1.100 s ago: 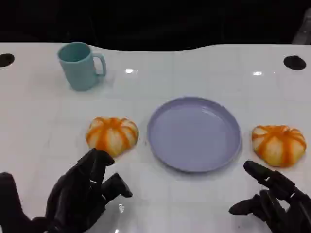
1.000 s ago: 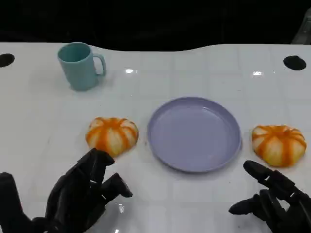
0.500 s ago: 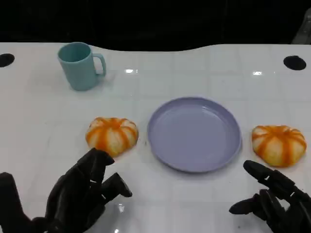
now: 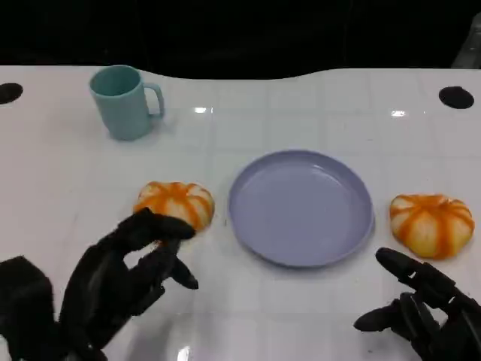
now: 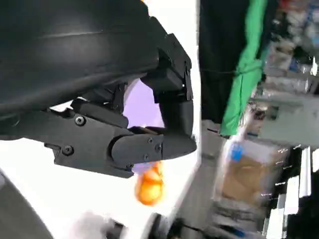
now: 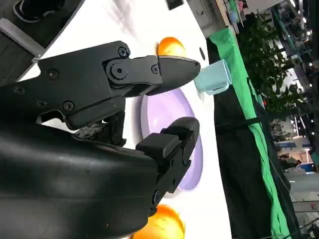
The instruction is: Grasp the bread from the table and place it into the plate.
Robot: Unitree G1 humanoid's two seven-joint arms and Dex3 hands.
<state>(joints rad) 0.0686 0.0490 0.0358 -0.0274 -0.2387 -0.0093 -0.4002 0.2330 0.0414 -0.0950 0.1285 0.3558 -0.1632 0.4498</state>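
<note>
So, quick rundown of where things sit:

left hand: the left hand [image 4: 124,274] is well above the near-left of the table [image 4: 301,113], fingers just starting to open with nothing in them, tips just at the near edge of the left bread [image 4: 175,206]. Looks like it's lining up a grab from the front, not closed on anything yet.

right hand: the right hand [image 4: 421,312] hangs at the near-right corner, fingers apart and holding nothing, a bit short of the right bread [image 4: 431,223].

bread: two orange-striped buns, both on the table, one just beside each side of the plate [image 4: 301,207]. Neither is in the plate, so I'd say the task is at the very first reach.

plate: lilac, dead centre between the buns, which makes for a short hop from either side. The raised rim is the thing to clear on the way in.

room to move: decent bare table in front of the plate and around both buns. The teal mug [image 4: 124,101] is well apart at the far left, shouldn't get in the way. Table's far edge is well beyond everything.
</note>
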